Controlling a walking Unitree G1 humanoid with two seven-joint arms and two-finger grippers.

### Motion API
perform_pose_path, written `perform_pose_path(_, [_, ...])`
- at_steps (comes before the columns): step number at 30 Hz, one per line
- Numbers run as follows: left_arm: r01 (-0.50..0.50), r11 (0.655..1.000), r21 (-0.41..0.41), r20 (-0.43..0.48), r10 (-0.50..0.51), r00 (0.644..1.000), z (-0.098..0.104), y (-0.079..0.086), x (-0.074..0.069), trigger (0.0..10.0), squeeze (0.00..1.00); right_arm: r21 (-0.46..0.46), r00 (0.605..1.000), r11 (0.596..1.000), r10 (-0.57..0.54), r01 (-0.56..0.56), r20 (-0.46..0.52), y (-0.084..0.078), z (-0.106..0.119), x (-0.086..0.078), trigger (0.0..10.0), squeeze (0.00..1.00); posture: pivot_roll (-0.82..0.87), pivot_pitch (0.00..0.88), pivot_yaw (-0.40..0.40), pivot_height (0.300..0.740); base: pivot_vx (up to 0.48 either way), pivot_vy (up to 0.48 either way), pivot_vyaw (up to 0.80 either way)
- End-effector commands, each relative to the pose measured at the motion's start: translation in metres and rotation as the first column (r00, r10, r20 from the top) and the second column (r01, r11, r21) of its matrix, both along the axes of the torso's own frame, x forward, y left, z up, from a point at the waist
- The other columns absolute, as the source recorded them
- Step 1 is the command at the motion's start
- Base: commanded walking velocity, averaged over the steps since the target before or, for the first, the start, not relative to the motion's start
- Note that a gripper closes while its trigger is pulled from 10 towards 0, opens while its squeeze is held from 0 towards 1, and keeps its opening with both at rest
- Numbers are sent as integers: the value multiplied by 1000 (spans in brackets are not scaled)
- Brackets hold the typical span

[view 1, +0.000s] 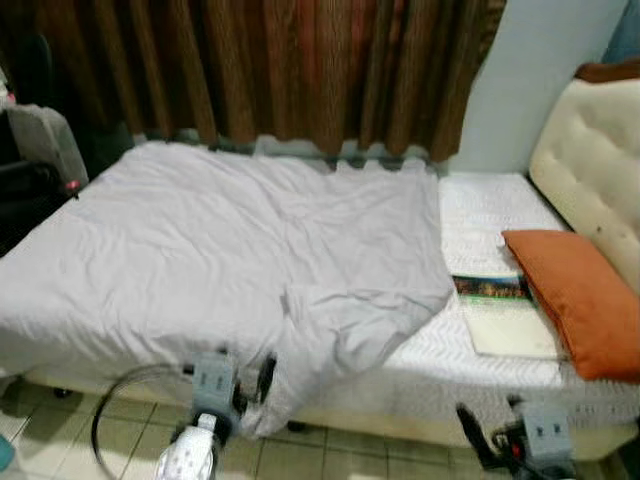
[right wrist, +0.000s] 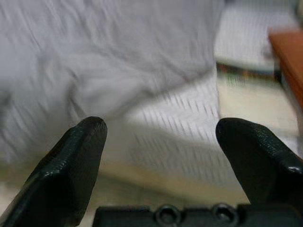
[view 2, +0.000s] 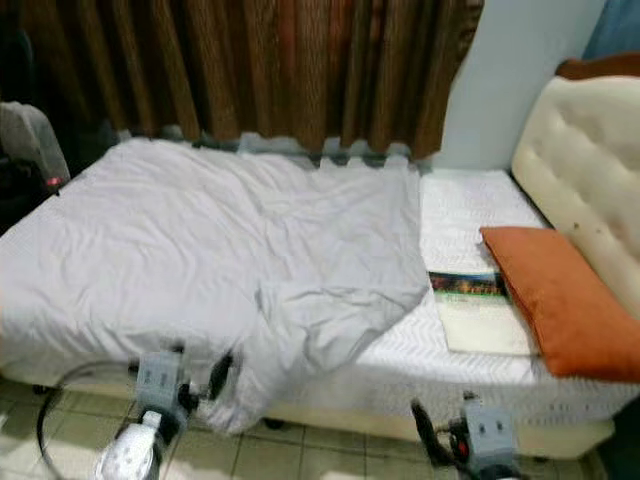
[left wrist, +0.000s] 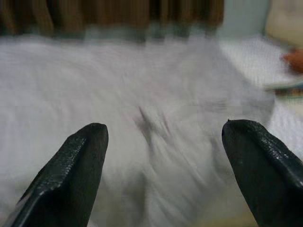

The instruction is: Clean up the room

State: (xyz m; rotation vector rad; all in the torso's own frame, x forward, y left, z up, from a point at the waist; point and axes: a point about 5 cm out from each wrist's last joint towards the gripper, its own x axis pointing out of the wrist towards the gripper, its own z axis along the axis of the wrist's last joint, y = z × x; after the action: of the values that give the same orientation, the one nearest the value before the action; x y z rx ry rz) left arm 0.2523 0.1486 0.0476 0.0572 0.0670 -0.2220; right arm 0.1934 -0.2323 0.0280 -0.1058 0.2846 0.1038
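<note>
Facing a bed (view 1: pixel 500 375), grey blanket (view 1: pixel 220 250) rumpled — left pincer (left wrist: pixel 163 142) spread apart, right pincer (right wrist: pixel 161 142) likewise, orange pillow (view 1: pixel 580 295).

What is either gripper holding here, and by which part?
Nothing. The left gripper and right gripper are both open, apart from the grey blanket.

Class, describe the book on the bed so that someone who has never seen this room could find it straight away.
Start at the bed under the brown curtains and go to its headboard end, where the white mattress lies bare beyond the grey blanket. The book lies flat there, right beside the orange pillow. It is the only thin, flat thing: cream cover with a dark, colourful band along one end.
</note>
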Motion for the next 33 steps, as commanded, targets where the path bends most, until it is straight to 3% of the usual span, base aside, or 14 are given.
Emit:
perform_pose_path(1, [4,1000,10,20,-4,1000,5,-3,10,10000,0,-19,996,1000,17,-16,86,4,15,18,10000,0,-60,0,-40,740,0,480,0])
perform_pose_path(3, [11,999,33,23,-12,1000,7,-6,18,10000,0,-20,992,999,28,-25,127,9,24,33,10000,0,-64,0,-36,740,0,480,0])
perform_pose_path(7, [-2,999,50,11,2,1000,8,-5,21,10000,0,-21,989,999,35,-32,146,10,28,38,10000,0,-70,0,-28,740,0,240,0])
perform_pose_path(12, [-8,1000,-2,48,8,999,22,-15,31,10000,0,-9,987,999,41,-41,154,20,27,54,10000,0,-70,0,-4,740,216,190,-469])
perform_pose_path(22, [-13,999,32,33,12,999,22,-15,35,10000,0,8,989,998,58,-59,133,27,20,58,10000,0,-65,0,8,740,370,305,-781])
perform_pose_path(33, [-71,997,-29,-24,71,997,16,-12,37,10000,0,5,989,996,86,-87,122,31,17,59,10000,0,-71,6,8,740,372,303,-780])
